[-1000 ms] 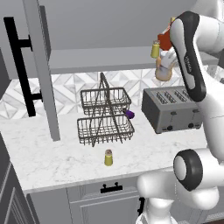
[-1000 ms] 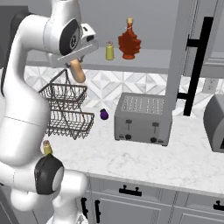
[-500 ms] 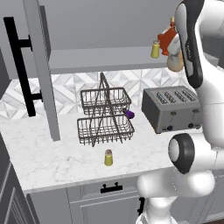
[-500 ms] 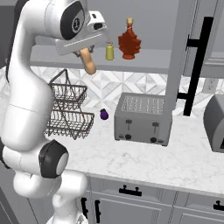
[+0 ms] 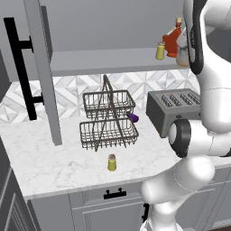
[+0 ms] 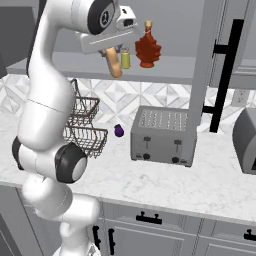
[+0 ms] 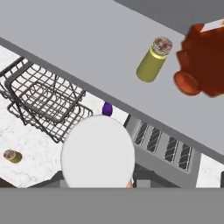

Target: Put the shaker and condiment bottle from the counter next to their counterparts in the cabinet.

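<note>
My gripper [image 6: 110, 48] is shut on the condiment bottle [image 6: 114, 63], an orange-tan bottle hanging tilted just in front of the cabinet shelf [image 6: 175, 70]. In the hand view its white cap [image 7: 97, 151] faces the camera and hides the fingertips. On the shelf [image 5: 103, 61] stand the counterparts: a small olive-yellow shaker [image 6: 125, 58] [image 7: 153, 60] and a dark-red bottle [image 6: 147, 47] [image 5: 172, 40] to its right. The held bottle [image 5: 182, 57] shows beside them, half hidden by the arm. The other shaker [image 5: 112, 163] [image 7: 12, 155] stands on the counter [image 5: 58, 162] in front of the wire rack.
A two-tier wire basket [image 5: 108, 119] stands on the counter with a small purple object [image 5: 133, 117] beside it. A grey toaster [image 6: 162, 135] sits under the shelf. The open cabinet door [image 5: 45, 72] with its black bar handle [image 5: 22, 67] hangs at left.
The arm has lifted the condiment bottle from below the shelf up to shelf height, close to the shelf's shaker and red bottle. The counter shaker has not moved.
</note>
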### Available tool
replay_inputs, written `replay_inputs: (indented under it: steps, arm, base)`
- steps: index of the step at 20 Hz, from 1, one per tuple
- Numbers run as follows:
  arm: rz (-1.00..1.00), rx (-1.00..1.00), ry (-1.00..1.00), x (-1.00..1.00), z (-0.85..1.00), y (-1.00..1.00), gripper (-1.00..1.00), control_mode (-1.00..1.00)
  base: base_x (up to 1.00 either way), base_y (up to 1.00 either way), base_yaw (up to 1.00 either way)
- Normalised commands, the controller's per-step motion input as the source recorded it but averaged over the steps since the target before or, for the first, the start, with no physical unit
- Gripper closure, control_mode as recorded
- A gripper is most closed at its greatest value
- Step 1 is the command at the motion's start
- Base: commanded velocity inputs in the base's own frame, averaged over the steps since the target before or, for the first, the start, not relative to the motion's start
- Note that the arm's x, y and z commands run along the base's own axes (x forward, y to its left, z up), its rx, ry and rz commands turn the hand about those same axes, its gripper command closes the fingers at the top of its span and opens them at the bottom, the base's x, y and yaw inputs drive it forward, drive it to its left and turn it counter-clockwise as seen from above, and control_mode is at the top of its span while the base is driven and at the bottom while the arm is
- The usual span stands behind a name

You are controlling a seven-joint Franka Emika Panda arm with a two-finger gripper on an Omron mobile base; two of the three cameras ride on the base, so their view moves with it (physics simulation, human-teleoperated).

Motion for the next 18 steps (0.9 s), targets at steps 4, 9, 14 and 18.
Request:
replay_inputs:
  steps: [4, 9, 14, 18]
  arm:
    - [0.0, 0.01, 0.04, 0.19, 0.0, -0.37, 1.0, -1.0]
    - [-0.02, 0.0, 0.02, 0.13, 0.0, -0.31, 1.0, -1.0]
    - [-0.02, 0.0, 0.02, 0.14, 0.0, -0.2, 1.0, -1.0]
    - [0.0, 0.0, 0.04, 0.21, 0.0, -0.09, 1.0, -1.0]
  base:
    - [0.0, 0.0, 0.0]
    - [0.0, 0.0, 0.0]
    - [0.0, 0.0, 0.0]
    - [0.0, 0.0, 0.0]
